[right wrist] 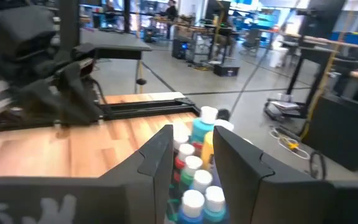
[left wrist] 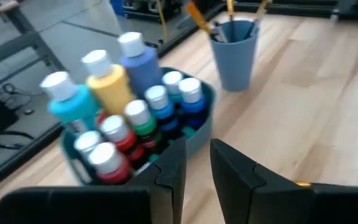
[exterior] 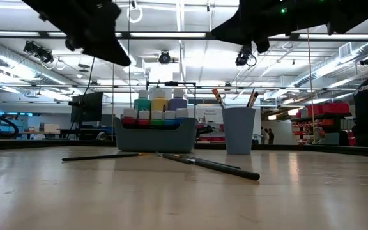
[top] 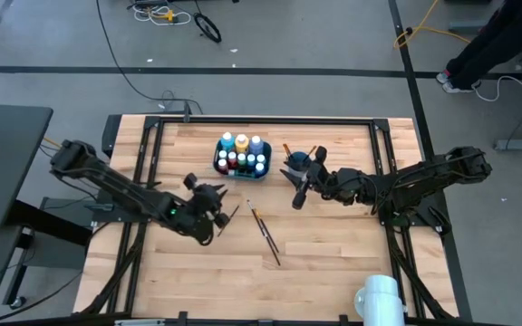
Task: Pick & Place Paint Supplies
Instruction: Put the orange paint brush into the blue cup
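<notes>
The teal bin (top: 241, 165) stands near the table's far edge, filled with white-capped paint bottles (left wrist: 135, 99) in blue, yellow, red and green, all upright. To its right stands the blue cup (top: 297, 168) with brushes (exterior: 219, 97) sticking out of it. Three thin dark-handled paintbrushes (top: 265, 234) lie flat on the wood nearer than the bin, also in the low view (exterior: 209, 166). My left gripper (top: 225, 215) hovers left of those brushes, open and empty, facing the bin (left wrist: 197, 134). My right gripper (top: 298, 198) hangs just nearer than the cup, open and empty, with bottles (right wrist: 194, 168) beyond its fingers.
A black metal frame (top: 261, 121) runs round the wooden top. A white roll (top: 381, 297) sits at the near right corner. A person's legs (top: 488, 45) show on the floor beyond the far right corner. Bare wood (top: 225, 281) lies nearer than the brushes.
</notes>
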Controlling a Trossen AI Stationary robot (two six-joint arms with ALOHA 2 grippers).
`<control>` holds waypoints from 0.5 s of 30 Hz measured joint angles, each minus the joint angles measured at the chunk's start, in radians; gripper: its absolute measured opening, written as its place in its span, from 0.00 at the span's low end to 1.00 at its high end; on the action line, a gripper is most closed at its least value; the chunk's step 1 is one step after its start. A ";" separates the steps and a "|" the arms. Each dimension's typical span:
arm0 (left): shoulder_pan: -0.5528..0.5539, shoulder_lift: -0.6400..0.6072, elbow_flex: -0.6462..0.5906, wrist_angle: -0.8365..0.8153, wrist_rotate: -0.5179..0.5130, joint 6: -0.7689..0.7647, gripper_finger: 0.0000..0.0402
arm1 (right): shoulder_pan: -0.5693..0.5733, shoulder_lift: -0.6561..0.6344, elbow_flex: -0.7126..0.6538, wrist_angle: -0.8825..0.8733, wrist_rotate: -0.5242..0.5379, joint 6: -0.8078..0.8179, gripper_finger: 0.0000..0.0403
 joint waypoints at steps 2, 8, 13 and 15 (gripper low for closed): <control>-0.019 -0.027 -0.001 -0.085 -0.021 -0.047 0.21 | 0.000 0.000 0.000 0.001 -0.021 0.000 0.29; -0.022 -0.040 -0.091 -0.062 -0.010 -0.158 0.21 | 0.000 0.000 0.000 0.002 -0.034 0.000 0.29; -0.006 -0.039 -0.337 0.442 0.096 -0.049 0.21 | 0.000 0.000 0.000 0.004 -0.033 0.023 0.29; 0.007 -0.039 -0.435 0.711 0.149 0.072 0.21 | 0.000 0.000 0.000 0.005 -0.031 0.023 0.29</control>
